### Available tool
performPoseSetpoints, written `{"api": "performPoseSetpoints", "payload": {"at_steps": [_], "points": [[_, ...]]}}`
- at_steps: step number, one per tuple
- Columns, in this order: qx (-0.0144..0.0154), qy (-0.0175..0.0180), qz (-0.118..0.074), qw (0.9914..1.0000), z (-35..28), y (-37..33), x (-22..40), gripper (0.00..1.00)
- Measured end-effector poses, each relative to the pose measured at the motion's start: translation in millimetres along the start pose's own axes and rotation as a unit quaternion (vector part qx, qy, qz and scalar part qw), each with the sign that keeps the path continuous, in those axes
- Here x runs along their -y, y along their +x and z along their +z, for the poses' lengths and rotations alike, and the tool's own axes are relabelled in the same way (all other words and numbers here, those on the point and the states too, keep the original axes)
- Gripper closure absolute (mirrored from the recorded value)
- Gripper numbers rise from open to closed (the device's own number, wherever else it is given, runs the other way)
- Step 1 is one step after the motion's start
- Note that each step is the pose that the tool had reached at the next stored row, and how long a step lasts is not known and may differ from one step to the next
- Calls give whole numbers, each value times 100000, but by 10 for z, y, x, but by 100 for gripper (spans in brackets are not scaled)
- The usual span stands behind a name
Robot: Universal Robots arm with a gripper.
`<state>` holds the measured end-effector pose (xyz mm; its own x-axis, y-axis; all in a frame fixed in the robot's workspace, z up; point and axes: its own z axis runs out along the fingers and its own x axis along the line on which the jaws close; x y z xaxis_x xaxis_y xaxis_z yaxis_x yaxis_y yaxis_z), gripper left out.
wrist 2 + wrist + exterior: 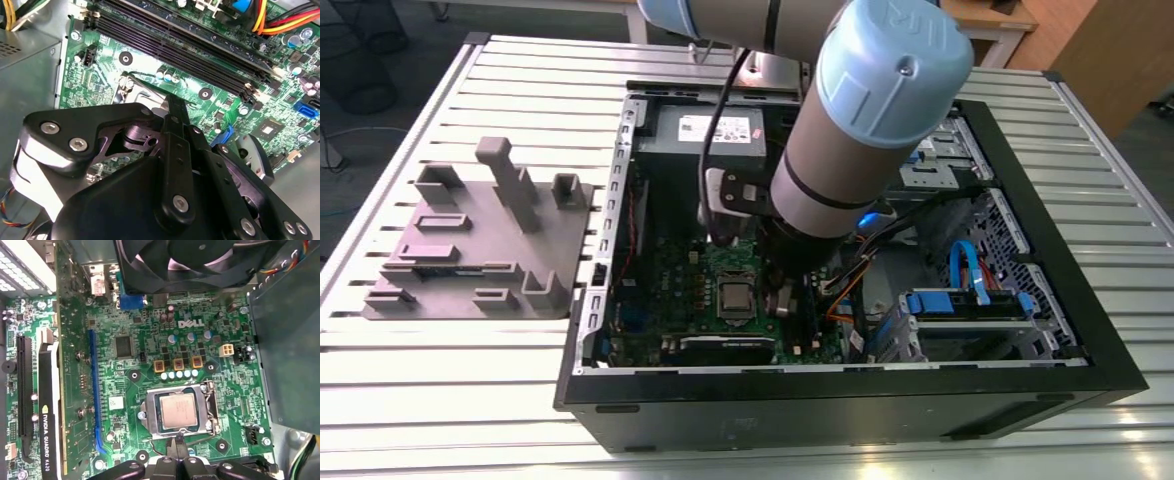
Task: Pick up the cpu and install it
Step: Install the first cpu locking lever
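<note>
We see a slatted metal table (427,400) carrying an open computer case (854,400), with the arm (867,120) reaching down into it from above. On the exterior view's left, beside the case, sits a grey plastic fixture (467,250) with upright blocks.

Inside the case lies the green motherboard (215,340), seen in both wrist views, with a black fan (200,260) at one edge, a graphics card (47,415) standing along another side, and long dark memory slots (200,55) in the second wrist view.

The square metal-framed socket (145,412) sits on the board, and the cpu (177,410) lies flat inside that frame, its silver top facing up. In the exterior view the socket shows as a small square (736,300) just beside the arm's lower end.

The gripper (179,452) hangs just above the board at the socket's edge. In the first wrist view its two dark fingers (172,460) stand close together, almost touching, with nothing between them. It is near the cpu but apart from it.
</note>
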<state>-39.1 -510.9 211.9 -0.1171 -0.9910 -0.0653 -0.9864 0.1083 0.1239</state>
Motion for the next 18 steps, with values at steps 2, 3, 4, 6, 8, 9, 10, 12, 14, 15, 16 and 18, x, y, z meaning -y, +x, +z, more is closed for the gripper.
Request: {"api": "performPoseSetpoints", "payload": {"at_steps": [2, 3, 4, 6, 8, 9, 10, 12, 14, 15, 16, 18], "points": [[-229, -11, -512, 99998, 7, 1, 1, 89], [-408, -9, -724, 99997, 11, 1, 1, 89], [-583, -8, -932, 99994, 16, 1, 1, 89], [-955, -3, -1370, 99986, 29, 2, 1, 89], [-1295, 32, -1616, 99979, 43, 4, 1, 89], [-1394, 63, -1707, 99976, 52, 4, 1, 89], [-1457, 100, -1802, 99973, 60, 5, 2, 89], [-1529, 136, -1992, 99968, 69, 6, 3, 89], [-1546, 136, -2044, 99967, 69, 6, 3, 89], [-1540, 137, -2047, 99967, 70, 6, 3, 89], [-1532, 141, -2049, 99967, 71, 6, 3, 89], [-1527, 143, -2050, 99967, 71, 5, 3, 89]]}}
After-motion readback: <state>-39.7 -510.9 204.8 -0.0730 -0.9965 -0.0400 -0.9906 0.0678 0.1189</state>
